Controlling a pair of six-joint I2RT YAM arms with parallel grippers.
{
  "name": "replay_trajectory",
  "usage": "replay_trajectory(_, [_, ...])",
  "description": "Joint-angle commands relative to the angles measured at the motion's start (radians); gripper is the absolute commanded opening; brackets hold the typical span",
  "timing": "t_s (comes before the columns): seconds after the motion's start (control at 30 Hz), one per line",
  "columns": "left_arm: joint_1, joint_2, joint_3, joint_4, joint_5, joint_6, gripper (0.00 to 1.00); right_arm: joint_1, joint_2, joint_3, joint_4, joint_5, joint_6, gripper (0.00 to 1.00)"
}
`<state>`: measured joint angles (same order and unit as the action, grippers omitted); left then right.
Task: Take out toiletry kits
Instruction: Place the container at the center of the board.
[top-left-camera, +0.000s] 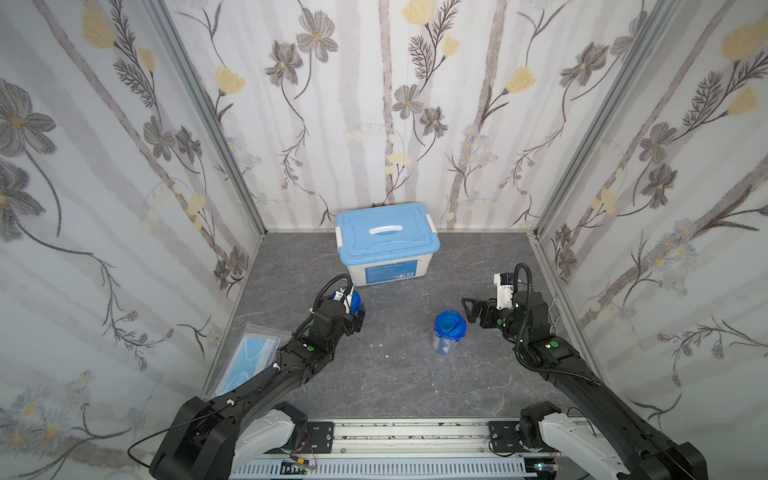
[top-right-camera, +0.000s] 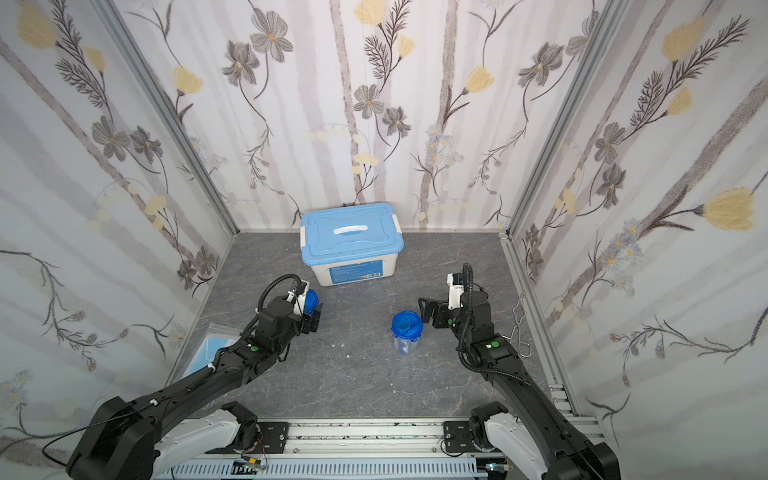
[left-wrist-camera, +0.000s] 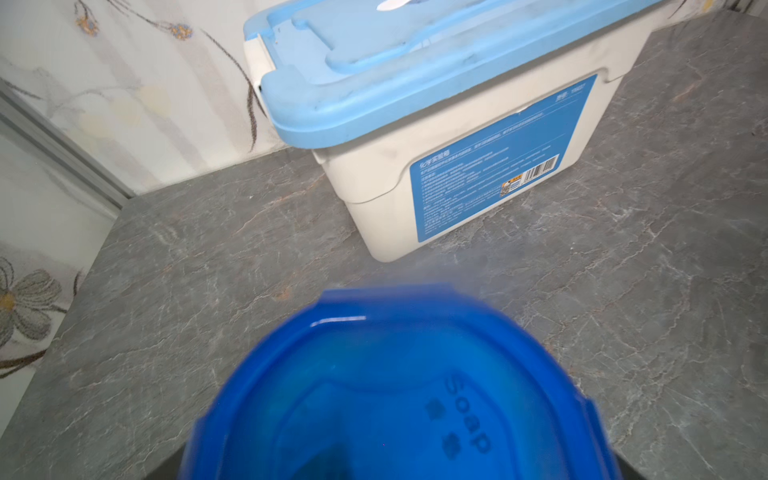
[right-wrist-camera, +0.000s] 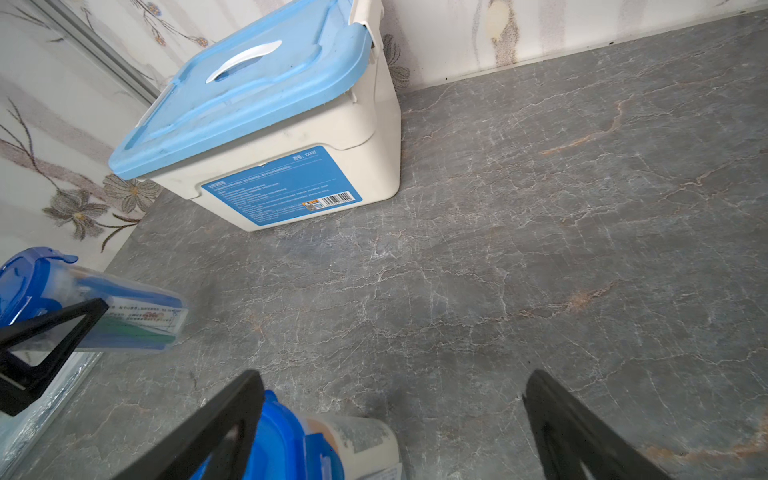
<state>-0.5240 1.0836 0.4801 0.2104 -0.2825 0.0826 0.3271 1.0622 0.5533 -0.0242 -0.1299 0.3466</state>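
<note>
One toiletry kit (top-left-camera: 448, 337) (top-right-camera: 404, 336), a translucent cup with a round blue tabbed lid, stands upright on the grey table right of centre. My right gripper (top-left-camera: 471, 313) (right-wrist-camera: 395, 376) is open just beside it. In the right wrist view this kit (right-wrist-camera: 332, 440) lies against one finger (right-wrist-camera: 232, 424) and reaches partly into the gap. My left gripper (top-left-camera: 358, 316) (top-right-camera: 316, 318) is shut on another toiletry kit (top-left-camera: 354, 301) (right-wrist-camera: 95, 307), held tilted on its side near the box's front left corner. Its blue lid (left-wrist-camera: 395, 395), marked "Soap", hides the left fingers in the left wrist view.
A large white box (top-left-camera: 388, 274) (left-wrist-camera: 457, 166) with its light-blue lid shut stands at the back centre. A flat clear bag of blue face masks (top-left-camera: 249, 357) lies by the left wall. A bent wire (top-right-camera: 519, 328) lies by the right wall. Floral walls enclose three sides.
</note>
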Motion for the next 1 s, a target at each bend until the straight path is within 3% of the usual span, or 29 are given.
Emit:
replay_trajectory(0.0, [0.030,0.020,0.039,-0.068,-0.065,-0.066,0.64,0.007,-0.014,-0.006,0.029,-0.004,0.015,1.00])
replay_trajectory(0.37, [0.111,0.048,0.111,-0.262,-0.074,-0.207,0.76,0.023,-0.034,-0.047,0.042,-0.037,0.083,1.00])
replay_trajectory(0.73, [0.121,0.064,0.141,-0.341,-0.066,-0.251,1.00,0.024,-0.043,-0.046,0.060,-0.070,0.109,1.00])
replay_trajectory(0.97, [0.119,0.066,0.147,-0.367,-0.073,-0.267,1.00,0.024,-0.054,-0.047,0.051,-0.052,0.099,1.00])
